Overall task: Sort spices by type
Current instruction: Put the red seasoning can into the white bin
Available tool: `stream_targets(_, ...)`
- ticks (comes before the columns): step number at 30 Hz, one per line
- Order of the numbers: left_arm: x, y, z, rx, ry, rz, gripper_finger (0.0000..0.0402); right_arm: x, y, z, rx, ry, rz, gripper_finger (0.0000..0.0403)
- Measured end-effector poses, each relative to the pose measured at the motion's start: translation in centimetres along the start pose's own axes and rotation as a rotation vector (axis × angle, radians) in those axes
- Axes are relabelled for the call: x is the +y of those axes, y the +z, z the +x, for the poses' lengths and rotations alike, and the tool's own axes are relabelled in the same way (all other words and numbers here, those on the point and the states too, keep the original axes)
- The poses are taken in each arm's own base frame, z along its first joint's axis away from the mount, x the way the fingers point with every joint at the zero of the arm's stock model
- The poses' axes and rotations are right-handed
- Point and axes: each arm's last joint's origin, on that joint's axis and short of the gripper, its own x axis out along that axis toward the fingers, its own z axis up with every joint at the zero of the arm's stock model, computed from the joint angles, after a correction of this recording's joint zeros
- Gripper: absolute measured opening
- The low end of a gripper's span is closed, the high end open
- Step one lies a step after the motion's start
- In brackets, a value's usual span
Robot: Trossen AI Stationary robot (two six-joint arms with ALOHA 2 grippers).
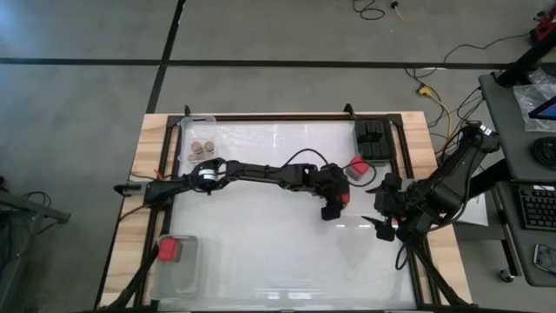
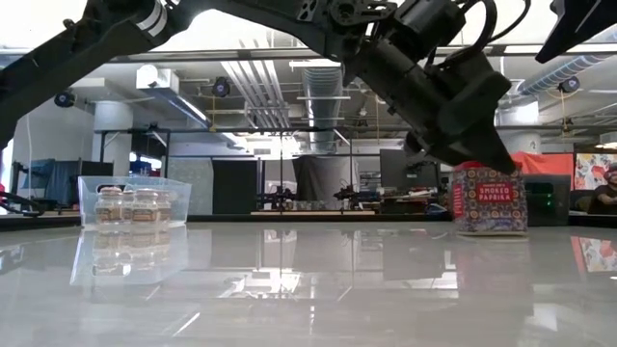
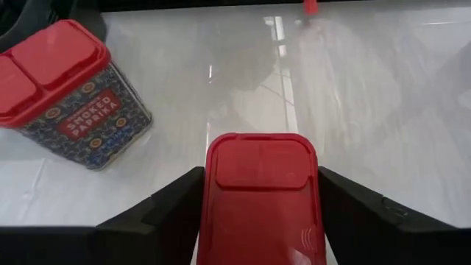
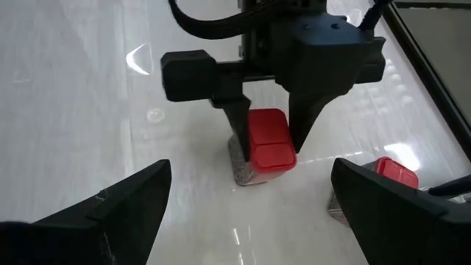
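The left gripper [image 1: 337, 202] is clamped on a red-lidded paprika jar [image 3: 261, 193], held just above the table's middle-right. A second smoked paprika jar [image 1: 355, 167] stands near the far right edge. The right gripper [image 1: 385, 219] waits spread wide by the right edge.

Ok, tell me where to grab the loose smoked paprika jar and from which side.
Grip the smoked paprika jar on two opposite flat walls, just under its red lid, coming straight down. It stands upright and square-sided, so fingers should seat flat. The left gripper, mid-table, is shut on another red-topped jar; the open right gripper waits close by.
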Motion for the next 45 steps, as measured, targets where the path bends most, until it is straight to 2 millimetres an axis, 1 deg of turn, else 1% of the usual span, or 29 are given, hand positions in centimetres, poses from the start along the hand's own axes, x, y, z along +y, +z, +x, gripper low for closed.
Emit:
stream_targets(3, -0.1, -0.1, 0.0, 0.010, 0.002, 0.000, 0.0220, 0.0, 0.0, 0.0, 0.004, 0.003, 0.003, 0.0364)
stream_targets(6, 0.0, -0.2, -0.1, 0.023, 0.014, -0.012, 0.0224, 0.0, 0.0, 0.0, 0.004, 0.003, 0.002, 0.0364)
stream_targets(10, -0.1, -0.1, -1.0, 0.089, 0.042, -0.019, 0.0227, 0.0, 0.0, 0.0, 0.005, 0.004, -0.003, 0.0364)
stream_targets(14, -0.2, 0.8, -2.8, 0.188, 0.034, 0.014, 0.0210, 0.0, 0.0, 0.0, -0.001, 0.000, -0.005, 0.0364)
stream_targets(16, -0.4, 1.4, -3.7, 0.210, 0.031, 0.018, 0.0203, 0.0, 0.0, 0.0, -0.002, 0.001, -0.004, 0.0364)
stream_targets(18, -0.9, 1.8, -5.2, 0.211, 0.027, 0.005, 0.0203, 0.0, 0.0, 0.0, -0.003, 0.003, -0.002, 0.0364)
stream_targets(21, -2.2, 2.6, -6.9, 0.195, 0.017, -0.054, 0.0206, 0.1, 0.0, 0.0, -0.004, 0.004, 0.006, 0.0364)
stream_targets(24, -4.3, 3.0, -8.1, 0.200, -0.003, -0.081, 0.0207, 0.2, 0.0, 0.2, -0.016, 0.012, 0.007, 0.0364)
stream_targets(29, -9.8, 2.5, -9.3, 0.252, -0.047, -0.083, 0.0208, 1.0, -0.1, 1.1, -0.105, 0.022, -0.013, 0.0364)
stream_targets(34, -15.1, 0.9, -11.7, 0.339, 0.090, -0.157, 0.0208, 2.2, -0.7, 2.6, -0.178, 0.078, -0.029, 0.0364)
stream_targets(36, -17.1, 0.2, -13.0, 0.368, 0.153, -0.207, 0.0208, 2.6, -1.0, 3.0, -0.188, 0.117, -0.050, 0.0364)
stream_targets(40, -21.3, -0.9, -15.9, 0.350, 0.222, -0.333, 0.0208, 3.1, -1.3, 3.5, -0.192, 0.173, -0.090, 0.0364)
stream_targets(45, -26.2, -2.7, -21.1, 0.249, 0.343, -0.494, 0.0208, 3.7, -0.7, 3.2, -0.250, 0.226, -0.098, 0.0364)
